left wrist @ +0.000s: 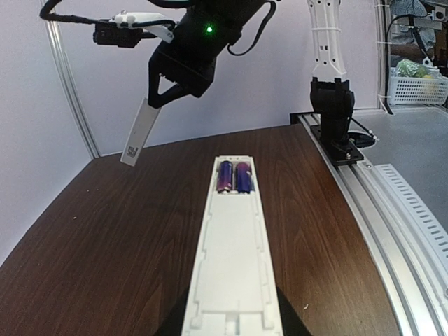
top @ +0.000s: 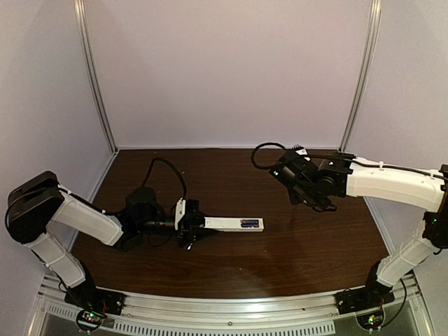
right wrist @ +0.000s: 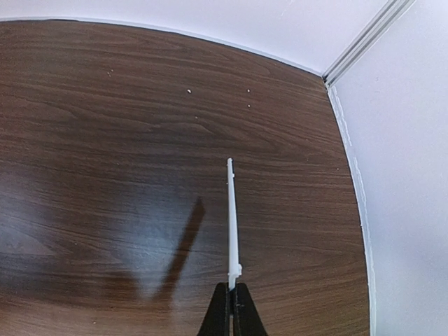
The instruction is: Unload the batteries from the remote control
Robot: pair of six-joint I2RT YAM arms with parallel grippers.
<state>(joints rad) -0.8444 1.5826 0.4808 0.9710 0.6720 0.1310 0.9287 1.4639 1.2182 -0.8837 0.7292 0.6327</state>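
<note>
The white remote control [top: 227, 224] is held level above the dark wooden table, its open recess facing up. Two batteries, one purple and one blue [left wrist: 234, 176], sit side by side at its far end, and show as a dark patch in the top view [top: 250, 224]. My left gripper [top: 190, 225] is shut on the remote's near end [left wrist: 234, 280]. My right gripper [top: 313, 198] is raised above the table at the right. It is shut on a thin flat white strip [right wrist: 230, 217], which shows edge-on in the right wrist view and hangs down in the left wrist view [left wrist: 137, 133].
The table [top: 280, 259] is boxed by pale walls on three sides. A metal rail [top: 231, 308] runs along its near edge. The right arm's base [left wrist: 336, 119] stands on that rail. A white basket [left wrist: 420, 87] sits beyond the table.
</note>
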